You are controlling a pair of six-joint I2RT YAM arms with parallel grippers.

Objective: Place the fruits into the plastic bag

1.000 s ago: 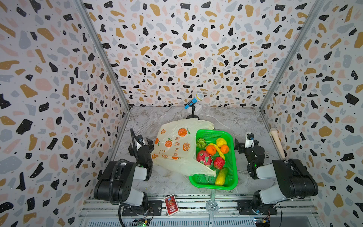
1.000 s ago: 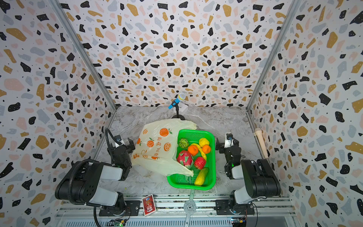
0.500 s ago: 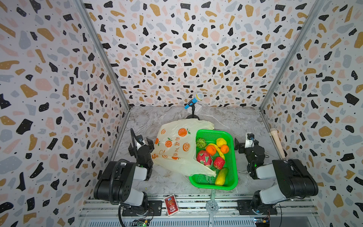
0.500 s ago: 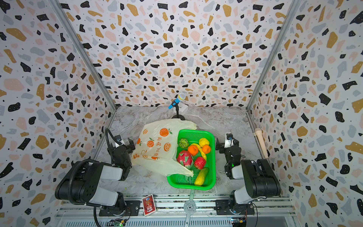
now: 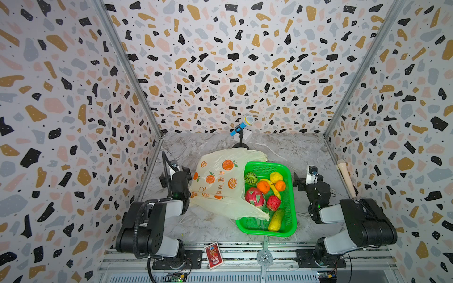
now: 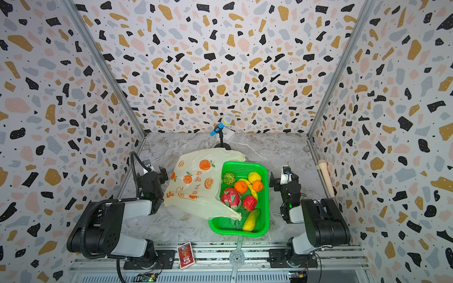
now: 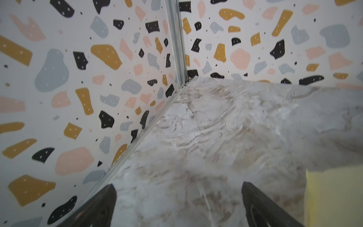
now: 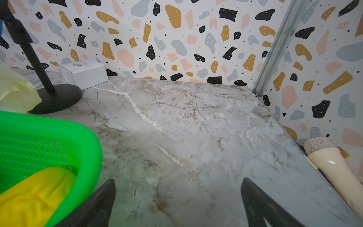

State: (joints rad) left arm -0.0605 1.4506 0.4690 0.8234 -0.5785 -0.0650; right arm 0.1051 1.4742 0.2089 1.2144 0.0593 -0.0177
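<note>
A: What is the biggest thing here?

B: A grey marble table (image 5: 201, 227), boxed in by speckled walls. A green basket (image 5: 264, 170) sits on it, and I place everything else from that basket.

A: Where is the plastic bag?

B: The plastic bag (image 5: 220, 176) is cream-yellow, printed with oranges, and larger than the basket. In both top views it lies crumpled on the table against the basket's left side. One corner drapes over the basket's left rim and covers part of the dragon fruit (image 5: 255, 197).

A: And the arms?

B: The left gripper (image 7: 177, 196) sits on the far side of the bag from the basket. Its two fingers are spread wide over bare marble, holding nothing. The right gripper (image 8: 177, 196) sits just right of the basket, its fingers equally wide apart and empty.

A: Where are the fruits?

B: All eight lie inside the basket.
- The dragon fruit is against the left wall.
- The yellow-green mango (image 5: 276, 220) is near the front right corner.
- The banana (image 5: 269, 181) runs slantwise through the middle, with one orange (image 5: 263, 187) on its left and another orange (image 5: 280, 185) on its right.
- The red apple (image 5: 273, 203) sits between the dragon fruit and the mango.
- The lemon (image 5: 276, 177) is towards the back.
- The bumpy green fruit (image 5: 251, 178) is at the back left.
</note>
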